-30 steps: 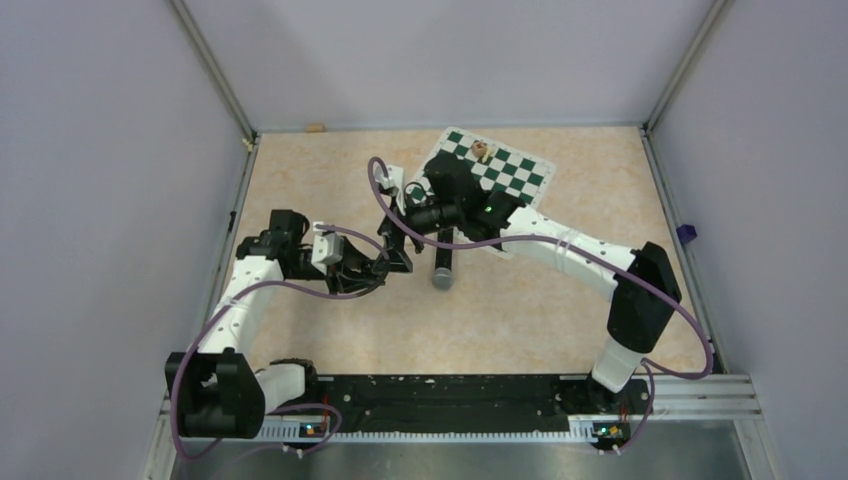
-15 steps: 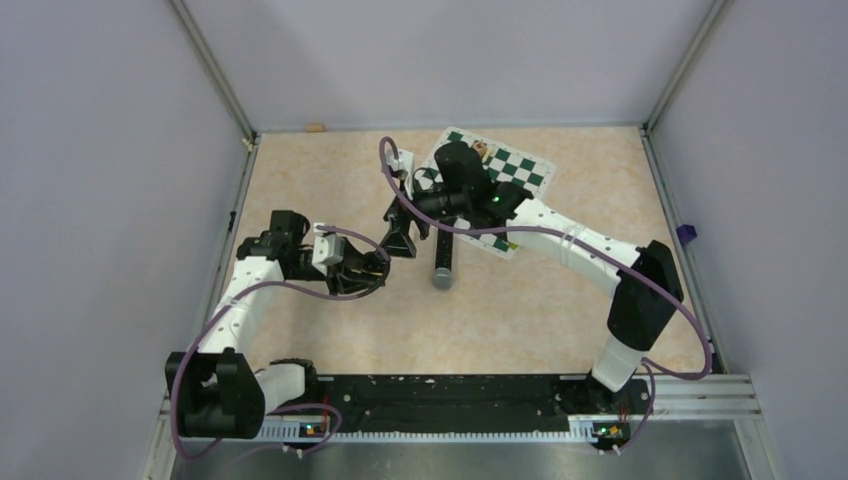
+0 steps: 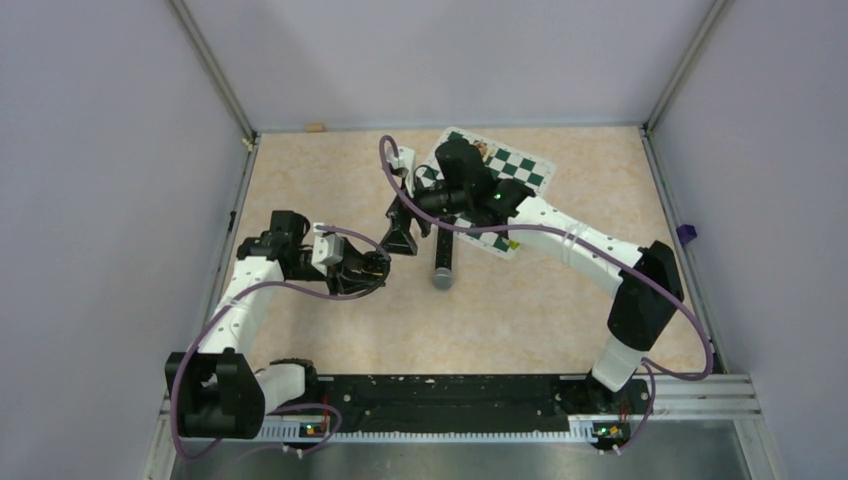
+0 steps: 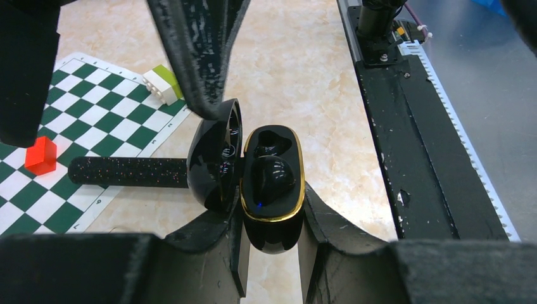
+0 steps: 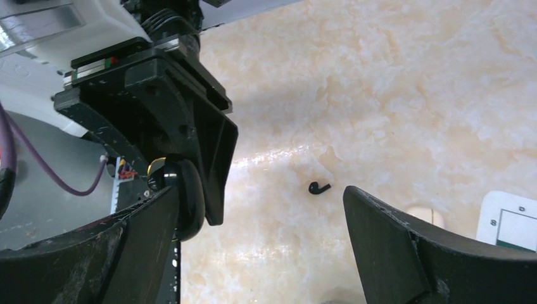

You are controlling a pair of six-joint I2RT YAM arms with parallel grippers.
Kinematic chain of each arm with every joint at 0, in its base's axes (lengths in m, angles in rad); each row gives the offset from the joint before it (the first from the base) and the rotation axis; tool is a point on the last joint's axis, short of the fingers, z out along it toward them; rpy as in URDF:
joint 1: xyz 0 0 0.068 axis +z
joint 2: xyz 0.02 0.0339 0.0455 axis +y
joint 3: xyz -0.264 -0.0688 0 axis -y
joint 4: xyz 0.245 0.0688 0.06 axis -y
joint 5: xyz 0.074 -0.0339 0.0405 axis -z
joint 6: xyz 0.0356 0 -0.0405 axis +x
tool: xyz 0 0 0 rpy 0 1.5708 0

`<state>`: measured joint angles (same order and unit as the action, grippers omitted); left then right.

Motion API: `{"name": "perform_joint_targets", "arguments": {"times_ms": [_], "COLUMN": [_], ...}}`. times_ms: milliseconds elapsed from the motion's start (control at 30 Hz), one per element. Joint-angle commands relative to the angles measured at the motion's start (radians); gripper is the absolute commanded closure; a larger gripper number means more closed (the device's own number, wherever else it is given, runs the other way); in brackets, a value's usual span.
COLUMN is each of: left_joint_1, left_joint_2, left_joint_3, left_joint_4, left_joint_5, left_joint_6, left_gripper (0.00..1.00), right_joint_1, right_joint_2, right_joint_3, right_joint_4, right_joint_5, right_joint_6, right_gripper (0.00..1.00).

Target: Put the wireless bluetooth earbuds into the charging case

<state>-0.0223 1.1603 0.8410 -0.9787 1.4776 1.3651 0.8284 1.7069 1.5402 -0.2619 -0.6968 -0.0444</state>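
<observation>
The left hand [image 4: 272, 218] is clamped narrow around the charging case [image 4: 272, 239], whose lid stands swung open. One black earbud [image 4: 271, 178] sits in one of its two sockets. The right hand [image 5: 259, 193] is spread wide just beside the lid, gripping nothing. A second black earbud [image 5: 320, 187] lies loose on the counter [image 5: 411, 95], apart from the case.

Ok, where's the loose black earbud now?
In the right wrist view the earbud lies on the bare table, between the fingers of the open right gripper, to the right of the case held by the left gripper.
</observation>
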Motion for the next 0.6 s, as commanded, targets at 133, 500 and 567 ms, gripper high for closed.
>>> {"name": "perform_joint_targets", "arguments": {"times_ms": [133,500,567], "left_joint_1": [-0.001,0.015,0.015], "left_joint_2": [-0.024,-0.036,-0.043], "left_joint_3": [0.001,0.012,0.011], "left_joint_4": [-0.002,0.002,0.000], "left_joint_5": [0.052,0.060,0.064], "left_joint_6": [0.021,0.011,0.011], "left_gripper": [1.00,1.00,1.00], "right_joint_1": [-0.028,-0.117,-0.117], "right_joint_2": [-0.022,0.149,0.213], "right_joint_3": [0.117,0.118,0.133], "right_joint_4": [-0.032,0.076,0.083], "right_joint_5": [0.125,0.140,0.121], "right_joint_6": [-0.020,0.106,0.134], "right_gripper": [0.01,0.06,0.08]}}
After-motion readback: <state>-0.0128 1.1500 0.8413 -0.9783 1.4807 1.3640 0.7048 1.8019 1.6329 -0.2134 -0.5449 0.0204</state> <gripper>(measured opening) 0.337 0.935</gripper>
